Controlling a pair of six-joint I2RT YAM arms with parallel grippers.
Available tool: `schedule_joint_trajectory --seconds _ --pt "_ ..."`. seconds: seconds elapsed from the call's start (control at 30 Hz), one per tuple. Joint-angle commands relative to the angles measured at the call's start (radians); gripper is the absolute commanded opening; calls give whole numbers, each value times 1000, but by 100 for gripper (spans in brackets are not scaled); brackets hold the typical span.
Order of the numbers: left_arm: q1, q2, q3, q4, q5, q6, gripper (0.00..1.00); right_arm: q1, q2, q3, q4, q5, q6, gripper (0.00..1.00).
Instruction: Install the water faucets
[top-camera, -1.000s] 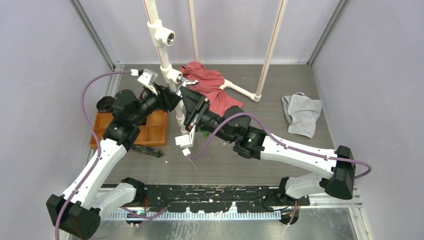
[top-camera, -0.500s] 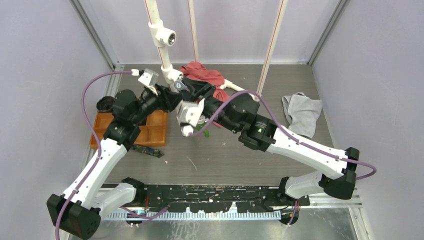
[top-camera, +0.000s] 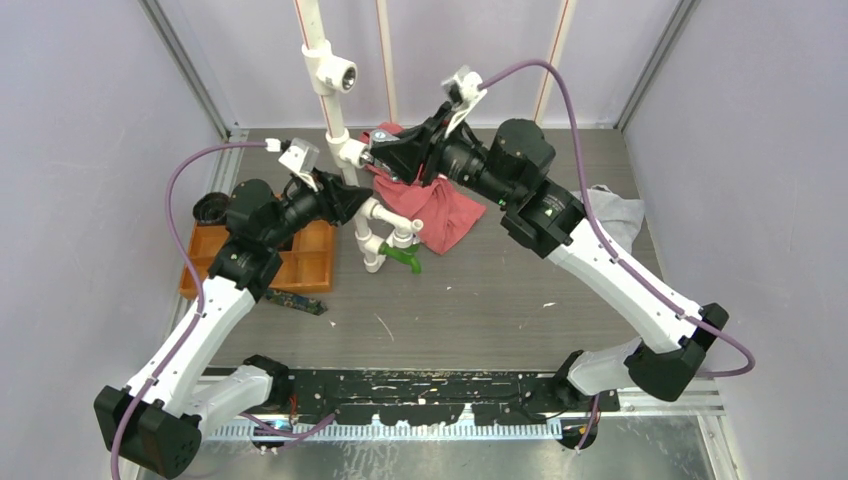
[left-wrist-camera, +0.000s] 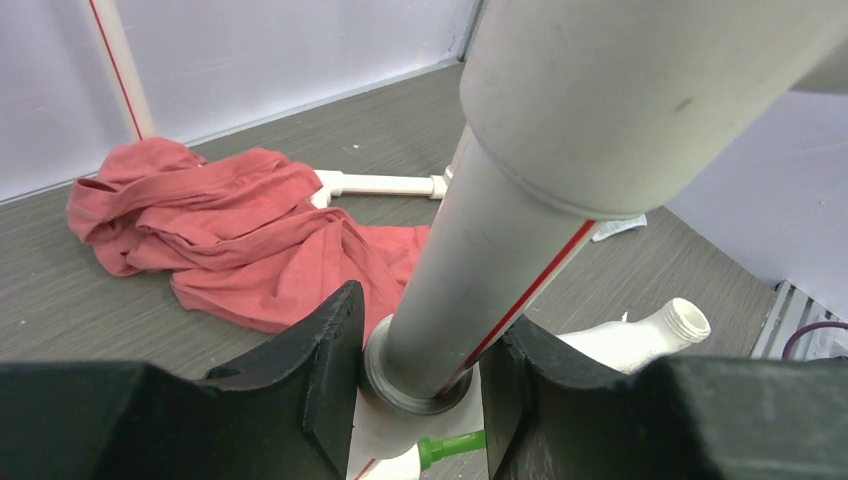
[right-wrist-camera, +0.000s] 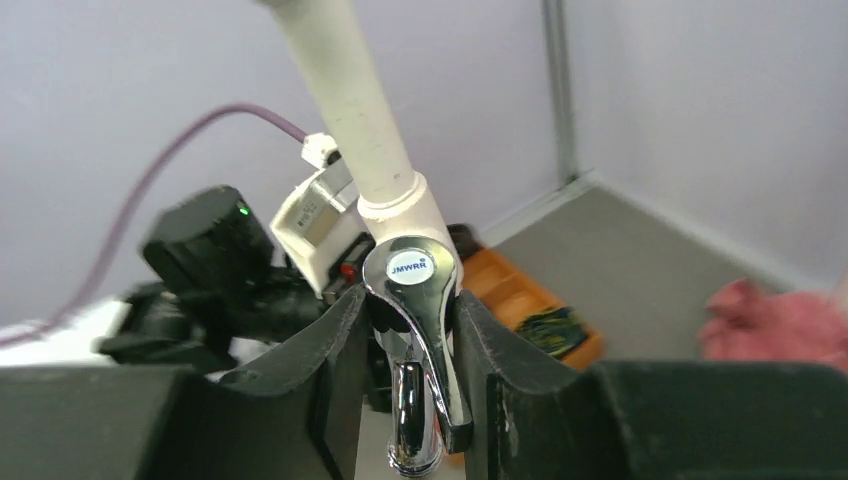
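Chrome faucet (right-wrist-camera: 415, 330) pinched tight in my right gripper (top-camera: 385, 160), just right of the tee fitting (top-camera: 350, 152); left gripper (left-wrist-camera: 425, 350) clamps the white pipe (left-wrist-camera: 500, 230). Risk: skewed entry cross-threads, or the faucet slips out.

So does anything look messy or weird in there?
Yes. A red cloth lies crumpled on the table beside the white pipe, close to where the right gripper holds the silver tap. A grey cloth is bunched up at the far right too. Rags look odd around plumbing.
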Motion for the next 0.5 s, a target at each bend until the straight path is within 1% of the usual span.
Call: schedule_joint_trajectory --seconds 0.0,0.07,0.13,0.2,0.23,0.27,0.3,0.33,0.4,0.43,0.47 --pt "-4 -10 3 47 38 -46 17 -125 -29 25 166 -128 527 19" --pt "-4 -12 1 48 38 -45 17 -167 -14 12 184 -190 656 21" --pt "-4 -11 -1 51 41 -49 17 -186 3 -16 227 -241 753 20" --pt "-4 -10 -4 53 45 -53 17 -194 5 -68 285 -253 840 19" --pt "-4 -11 -5 53 46 -53 17 -200 3 -93 299 -245 854 19" --pt "-4 -13 -6 53 46 -53 17 -204 -2 -112 297 -226 865 26" --pt "-5 -16 -5 53 47 -53 17 -208 -8 -130 291 -205 865 35" --pt "-4 -18 -7 53 47 -53 17 -213 -16 -146 289 -185 857 47" --pt "-4 -22 -4 48 46 -51 17 -219 -41 -167 272 -123 810 62" --pt "-5 -22 -4 45 47 -49 17 -219 -54 -163 248 -95 768 66" --pt "-4 -24 -4 45 47 -49 17 -219 -70 -150 217 -70 720 68"
